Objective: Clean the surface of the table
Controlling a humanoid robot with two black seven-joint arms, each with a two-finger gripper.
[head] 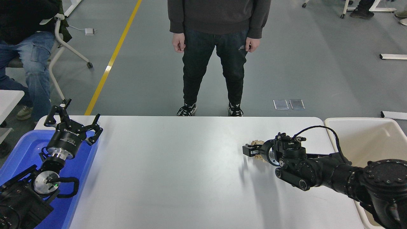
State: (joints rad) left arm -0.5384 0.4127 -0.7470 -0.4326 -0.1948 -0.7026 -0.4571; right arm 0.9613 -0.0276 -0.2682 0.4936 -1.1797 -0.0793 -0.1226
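Note:
The white table surface [178,168] spans the middle of the view. A small crumpled brownish paper wad [256,142] lies on its right part. My right gripper [248,150] comes in from the right and sits low right over the wad. The paper shows on both the far and the near side of it. It is open, not closed on the paper. My left gripper [72,125] is parked open and empty at the lower left, over the blue bin [19,152].
A beige bin [365,127] stands off the table's right end. A person [216,47] stands at the far edge, hands at their sides. Another person [28,47] sits on a chair at the upper left.

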